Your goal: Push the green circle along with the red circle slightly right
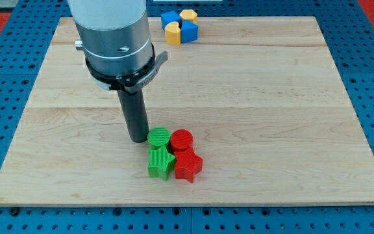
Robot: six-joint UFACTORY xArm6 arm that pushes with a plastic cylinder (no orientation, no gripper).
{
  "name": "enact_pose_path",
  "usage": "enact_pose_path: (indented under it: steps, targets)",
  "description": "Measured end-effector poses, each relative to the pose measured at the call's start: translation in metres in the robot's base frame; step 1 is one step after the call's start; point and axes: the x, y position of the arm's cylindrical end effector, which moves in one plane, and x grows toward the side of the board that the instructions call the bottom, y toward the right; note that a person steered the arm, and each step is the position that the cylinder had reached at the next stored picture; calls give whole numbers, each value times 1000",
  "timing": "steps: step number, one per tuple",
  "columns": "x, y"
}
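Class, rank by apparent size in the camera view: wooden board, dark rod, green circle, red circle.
1. wooden board
2. dark rod
3. green circle and red circle: they look alike, so unranked.

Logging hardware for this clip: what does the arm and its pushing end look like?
A wide, smooth silver-grey cylindrical arm housing with small screws, ringed below by a black collar with side tabs. From it hangs a straight matte-black rod ending in my tip. No cables or markings are visible.

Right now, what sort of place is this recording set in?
Likely a robotics lab bench: a wooden board lies on a blue perforated base, and my tip rests beside the green circle among toy blocks.
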Motion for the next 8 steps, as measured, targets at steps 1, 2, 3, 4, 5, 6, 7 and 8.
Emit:
enact_pose_path:
  steps: [1,2,3,4,5,6,7,8]
  targets:
    - [11,2]
    - [11,2]
    - [11,4]
    - [11,23]
    - [11,45]
    - [10,45]
    - [0,45]
    - [-9,45]
